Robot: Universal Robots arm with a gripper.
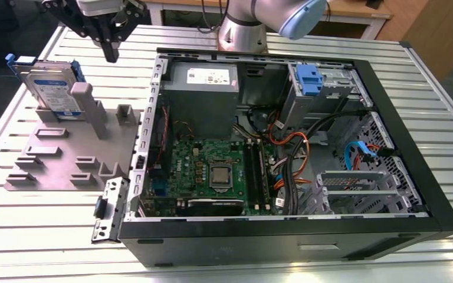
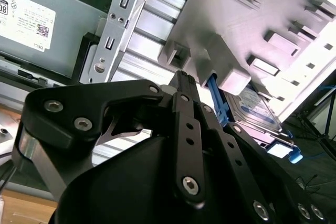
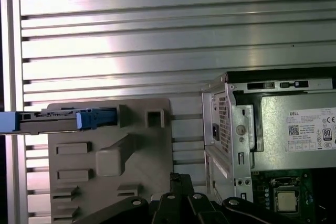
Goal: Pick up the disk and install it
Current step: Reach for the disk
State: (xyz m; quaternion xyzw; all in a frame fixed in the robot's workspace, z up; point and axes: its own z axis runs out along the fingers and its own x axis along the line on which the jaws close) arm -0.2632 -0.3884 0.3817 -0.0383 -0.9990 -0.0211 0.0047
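Note:
The disk [image 1: 53,88] stands on edge in a slot at the far end of a grey holder plate [image 1: 53,159], on the exterior view's left. It is silver with a white-and-blue label and blue rails. My gripper [image 1: 112,54] hangs above the table, between the disk and the open computer case [image 1: 415,147], apart from both. Its black fingers are shut with nothing between them. In the first wrist view the disk [image 3: 58,120] shows edge-on in the holder plate [image 3: 110,156], with the gripper [image 3: 181,178] some way from it. In the second wrist view the disk [image 2: 257,111] lies beyond the gripper [image 2: 182,77].
The case lies open on a slatted metal table [image 1: 38,230]. Inside are a motherboard [image 1: 210,171], a grey power supply [image 1: 203,82], cables, and a drive bay with a blue latch [image 1: 309,79]. The arm's base [image 1: 242,29] stands behind the case.

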